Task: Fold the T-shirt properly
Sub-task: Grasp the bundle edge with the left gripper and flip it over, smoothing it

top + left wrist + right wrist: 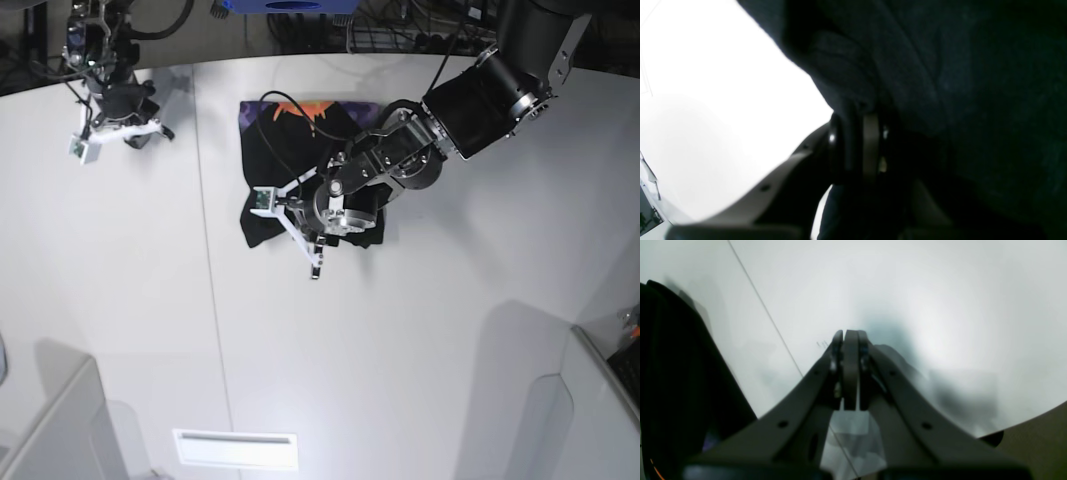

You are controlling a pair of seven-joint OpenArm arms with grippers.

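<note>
Base looks down from overhead; wrist cameras ride close (left one blurred).

The T-shirt (300, 170) lies bunched on the surface (400, 350) near its far edge; the left claw (857, 146) sits upon it (right claw (120, 125) well apart, far-left corner).

The T-shirt (290, 160) is soft matt black cloth, its weave faintly fuzzy in the left wrist view, with an orange-and-purple print at its 12 o'clock edge. The table (400, 350) looks smooth, white and slightly sheeny. The right gripper (850, 336) looks like matt grey plastic.
</note>
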